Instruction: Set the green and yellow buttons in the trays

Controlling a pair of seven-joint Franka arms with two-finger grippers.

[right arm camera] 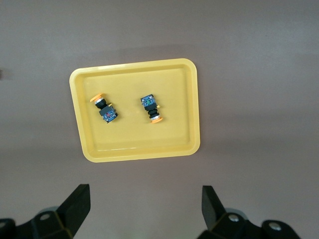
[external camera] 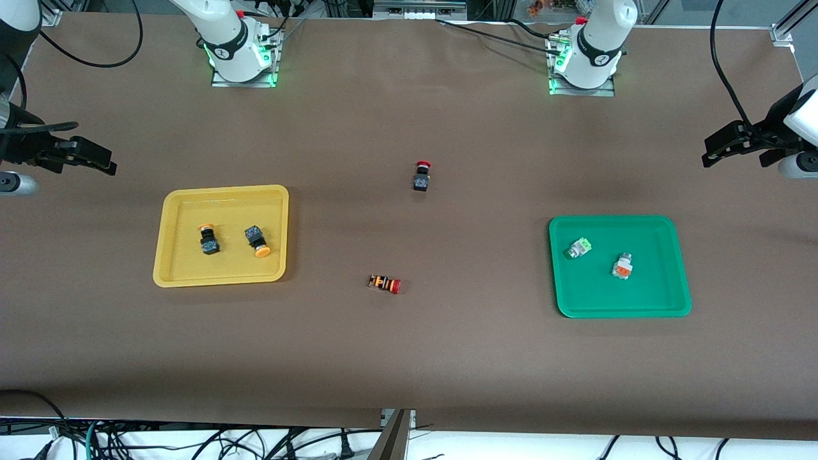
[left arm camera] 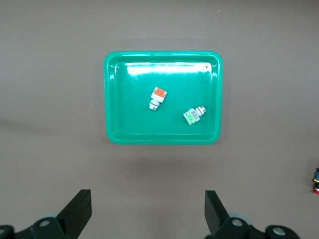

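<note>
The sorting looks finished, so the step in hand is, by my reading, to keep both arms clear and leave everything as it lies. Taking the yellow tray point(external camera: 167, 231) as the landmark: two yellow-capped buttons lie inside it, the first yellow button point(external camera: 208, 239) toward the right arm's end of the tray floor and the second yellow button point(external camera: 257, 241) just beside it toward the table's middle, apart from each other and from the rim. The green tray point(external camera: 677, 268) sits well apart from the yellow tray, toward the left arm's end of the table, and holds the green-block button point(external camera: 578, 248) and the orange-block button point(external camera: 622, 266), near each other but not touching. Between the two trays, on the bare table point(external camera: 409, 358), stand the red mushroom switch point(external camera: 421, 176) and, nearer the front camera, the orange-striped red switch point(external camera: 385, 283); neither belongs in a tray, so both are best left alone. The right gripper point(external camera: 112, 167) hangs with its fingers spread wide and empty, over the table by the yellow tray's end; the left gripper point(external camera: 706, 158) hangs likewise open and empty, over the table's edge past the green tray. To finish well, any retreat should go up and outward, never across a tray, so that no finger or cable brushes a rim or nudges a settled button.
</note>
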